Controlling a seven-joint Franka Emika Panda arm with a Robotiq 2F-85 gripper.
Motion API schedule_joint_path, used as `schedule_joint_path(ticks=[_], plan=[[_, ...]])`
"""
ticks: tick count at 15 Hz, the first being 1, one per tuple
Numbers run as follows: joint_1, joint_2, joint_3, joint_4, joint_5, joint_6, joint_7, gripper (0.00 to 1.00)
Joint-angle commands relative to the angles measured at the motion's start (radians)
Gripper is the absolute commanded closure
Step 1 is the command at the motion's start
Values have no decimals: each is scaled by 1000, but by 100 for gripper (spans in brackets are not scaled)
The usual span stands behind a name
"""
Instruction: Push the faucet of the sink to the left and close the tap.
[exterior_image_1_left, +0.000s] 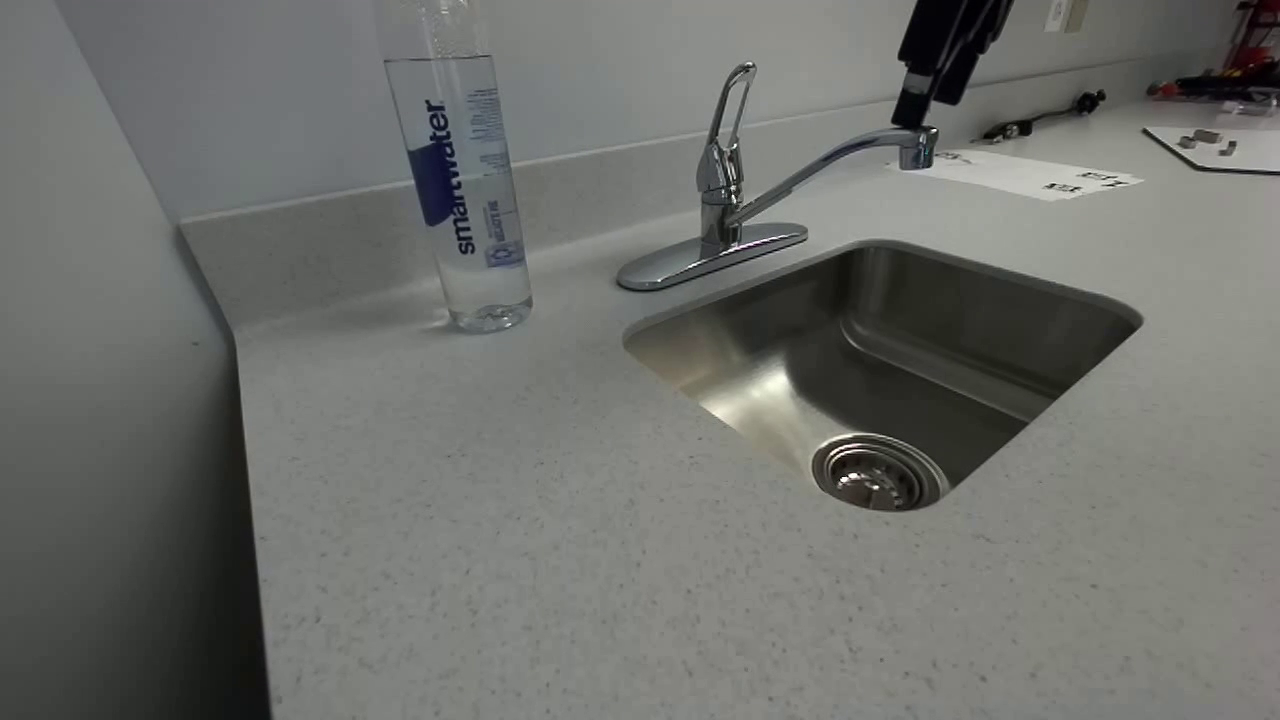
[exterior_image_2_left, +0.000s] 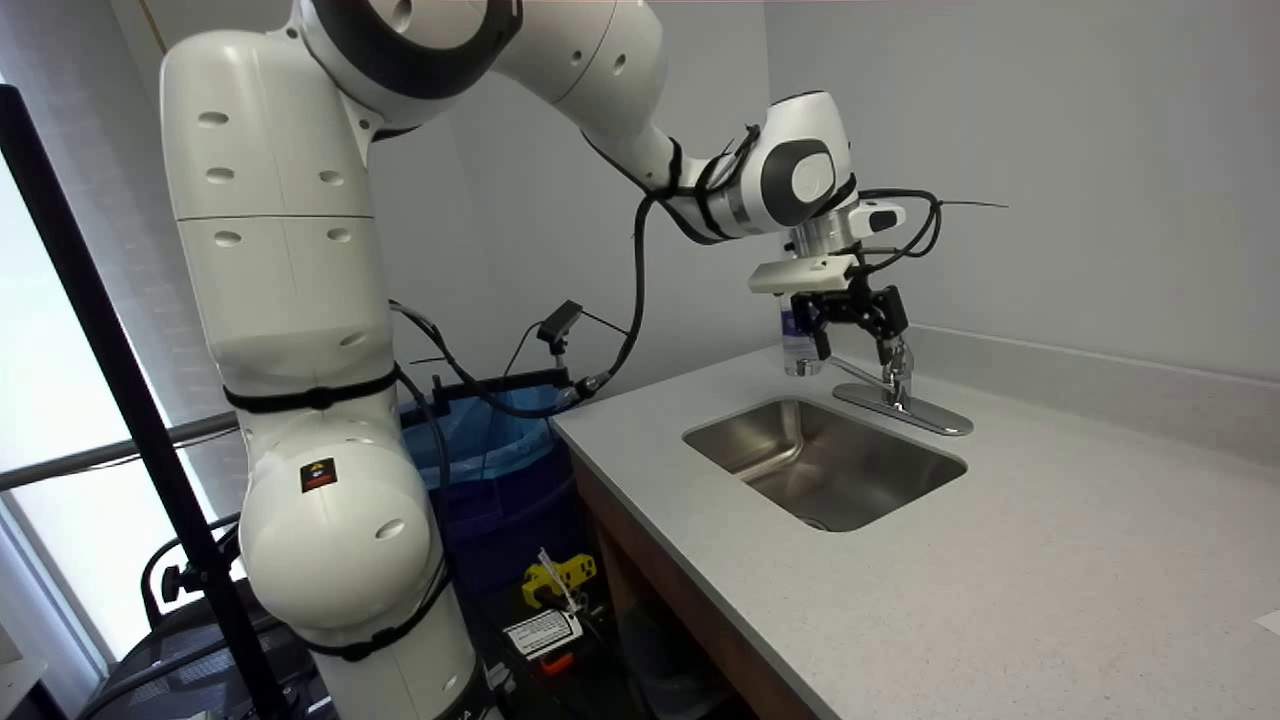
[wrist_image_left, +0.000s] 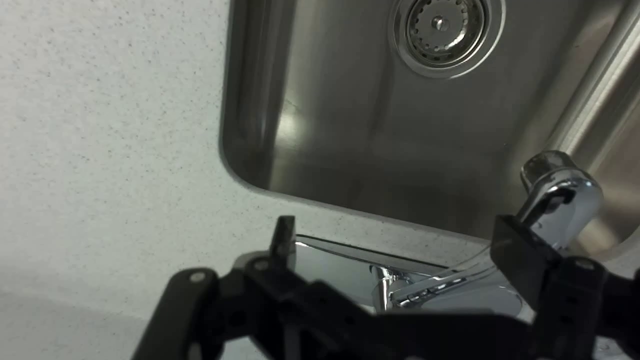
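The faucet (exterior_image_1_left: 815, 168) is a thin chrome spout on an oval base behind the steel sink (exterior_image_1_left: 980, 300). In the wrist view the spout (wrist_image_left: 565, 205) reaches over the right corner of the sink (wrist_image_left: 360, 145). The tap (exterior_image_1_left: 718, 170), a chrome lever handle, stands upright on the faucet body; the gripper hides it in the wrist view. My gripper (wrist_image_left: 400, 237) is open, with nothing between its fingertips. In the wrist view its right finger overlaps the spout; I cannot tell whether they touch. In an exterior view a black finger of the gripper (exterior_image_1_left: 930, 105) is just above the spout's tip.
A clear water bottle (exterior_image_1_left: 460, 200) stands on the countertop (exterior_image_1_left: 480, 500) near the faucet base. A wall with a low backsplash (exterior_image_2_left: 1100, 385) runs behind the faucet. Paper sheets (exterior_image_1_left: 1030, 175) and small items lie farther along. A blue-lined bin (exterior_image_2_left: 500, 430) stands beside the counter.
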Motion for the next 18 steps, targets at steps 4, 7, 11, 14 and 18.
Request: schedule_joint_path(ticks=[4,7,11,14,18], plan=[[19,69,-1,71,-16,-20,21,0],[23,72,2,72,-15,-24,22,0],[20,56,-5,49,-28,-20,22,0],[13,45,-11,37,-20,-20,23,0],[10,39,-18,23,-14,-18,21,0]])
